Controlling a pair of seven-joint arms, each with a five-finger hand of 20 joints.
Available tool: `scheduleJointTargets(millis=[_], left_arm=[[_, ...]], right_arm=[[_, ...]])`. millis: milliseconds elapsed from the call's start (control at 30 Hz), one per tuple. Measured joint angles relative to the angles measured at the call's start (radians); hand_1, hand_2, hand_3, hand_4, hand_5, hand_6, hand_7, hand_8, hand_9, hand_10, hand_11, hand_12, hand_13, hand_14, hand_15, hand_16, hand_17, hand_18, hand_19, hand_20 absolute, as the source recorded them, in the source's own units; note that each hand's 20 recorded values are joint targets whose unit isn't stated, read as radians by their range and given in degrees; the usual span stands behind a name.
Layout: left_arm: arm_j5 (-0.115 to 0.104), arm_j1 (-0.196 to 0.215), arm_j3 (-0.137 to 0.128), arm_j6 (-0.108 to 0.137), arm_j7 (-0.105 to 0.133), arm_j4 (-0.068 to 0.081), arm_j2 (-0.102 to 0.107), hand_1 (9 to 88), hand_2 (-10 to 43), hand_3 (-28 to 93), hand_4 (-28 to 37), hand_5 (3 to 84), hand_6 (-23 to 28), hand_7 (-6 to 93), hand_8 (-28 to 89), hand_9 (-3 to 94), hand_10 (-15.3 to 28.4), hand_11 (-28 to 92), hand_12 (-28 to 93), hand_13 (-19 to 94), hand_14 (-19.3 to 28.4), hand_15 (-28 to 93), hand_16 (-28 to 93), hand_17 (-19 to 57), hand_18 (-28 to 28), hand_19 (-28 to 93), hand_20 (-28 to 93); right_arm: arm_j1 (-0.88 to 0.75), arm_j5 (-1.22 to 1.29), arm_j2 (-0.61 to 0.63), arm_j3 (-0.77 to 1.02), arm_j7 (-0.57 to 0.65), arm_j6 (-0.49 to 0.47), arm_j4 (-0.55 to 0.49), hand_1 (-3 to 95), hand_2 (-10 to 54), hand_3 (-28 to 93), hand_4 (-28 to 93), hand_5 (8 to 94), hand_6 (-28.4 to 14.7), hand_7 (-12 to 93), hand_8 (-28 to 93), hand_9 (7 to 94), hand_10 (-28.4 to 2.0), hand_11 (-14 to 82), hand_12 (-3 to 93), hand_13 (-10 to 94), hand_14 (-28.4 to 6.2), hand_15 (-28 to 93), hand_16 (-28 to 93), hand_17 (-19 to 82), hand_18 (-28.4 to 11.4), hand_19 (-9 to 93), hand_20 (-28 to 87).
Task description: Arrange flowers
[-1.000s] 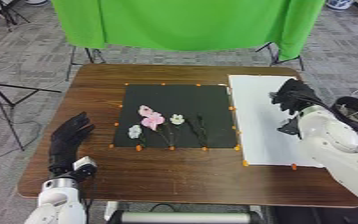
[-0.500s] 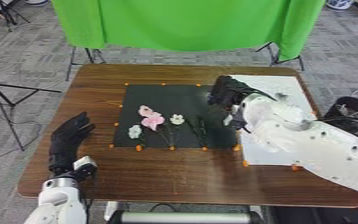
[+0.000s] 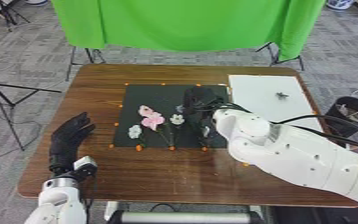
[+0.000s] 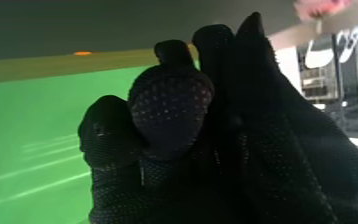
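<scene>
Right hand [image 3: 197,99] over the black mat [image 3: 154,94], near a white flower [image 3: 176,119], its grip impossible to tell.

A brown wooden table [image 3: 158,180] bore a flat black rectangular sheet [image 3: 160,93] around its middle and a flat white rectangular sheet [image 3: 260,95] just beside it, on the right. Small orange pieces [image 3: 140,148] dotted the black sheet's edges, and the white one reached nearer the table's far edge.
</scene>
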Motion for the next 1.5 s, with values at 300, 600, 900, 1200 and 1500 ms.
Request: scheduleJointTargets(millis=[300, 600, 900, 1200, 1500], left_arm=[[-0.001, 0.000, 0.000, 0.001, 0.000, 0.000, 0.000, 29.1, 0.8, 74, -19.6, 51.2, 1.3, 19.8, -8, 44.0, 12.7, 21, 14, 39, 17.0, 31, 1, 6.6, 15.1, 22, 21], [-0.002, 0.000, 0.000, 0.001, -0.001, 0.000, 0.000, 29.5, 1.5, 73, -18.7, 50.7, 1.3, 19.5, -9, 43.4, 12.6, 22, 13, 38, 16.7, 31, 1, 6.6, 15.1, 22, 21], [-0.001, -0.002, 0.001, 0.000, -0.003, 0.000, 0.000, 29.5, 1.6, 72, -18.2, 50.2, 1.4, 19.4, -9, 43.1, 12.6, 22, 13, 38, 16.7, 31, 1, 6.6, 15.0, 22, 21], [0.000, -0.004, 0.001, -0.001, -0.007, 0.000, 0.002, 29.8, 2.0, 72, -17.5, 50.0, 1.6, 19.2, -9, 42.3, 12.7, 22, 13, 38, 16.4, 30, 1, 6.6, 15.0, 22, 21], [0.000, -0.005, 0.001, -0.001, -0.009, 0.001, 0.003, 29.8, 1.9, 71, -16.9, 49.7, 1.6, 19.2, -9, 42.1, 12.8, 22, 12, 38, 16.5, 31, 1, 6.6, 15.0, 22, 21]], right_arm=[[-0.007, -0.003, 0.000, 0.006, 0.003, -0.003, 0.030, 54.0, 1.4, 54, -18, 73.7, 3.3, 15, 3, 65.5, -12.3, 9.6, 14.4, 89, -3.6, 59, 29, 59, -14.6, 93, 47], [-0.011, -0.006, 0.009, 0.013, 0.013, -0.014, 0.038, 53.8, 1.4, 55, -19, 73.6, 3.5, 15, 3, 65.2, -12.2, 9.4, 14.2, 88, -3.6, 59, 28, 59, -14.6, 93, 47], [-0.014, -0.012, 0.029, 0.005, 0.014, -0.035, 0.038, 53.6, 1.4, 55, -19, 73.3, 3.7, 16, 3, 64.9, -12.0, 9.3, 14.2, 88, -3.7, 59, 28, 59, -14.6, 93, 47], [-0.022, -0.012, 0.047, 0.012, 0.017, -0.044, 0.037, 52.7, 1.1, 56, -18, 71.4, 2.6, 16, 3, 64.4, -12.0, 9.3, 14.2, 88, -3.6, 59, 28, 59, -14.7, 93, 47], [-0.027, 0.003, 0.052, 0.038, 0.019, -0.073, 0.025, 49.5, -3.2, 61, -18, 64.9, 0.4, 16, 4, 60.4, -12.4, 8.8, 14.5, 87, -3.4, 59, 28, 58, -14.4, 93, 47]])
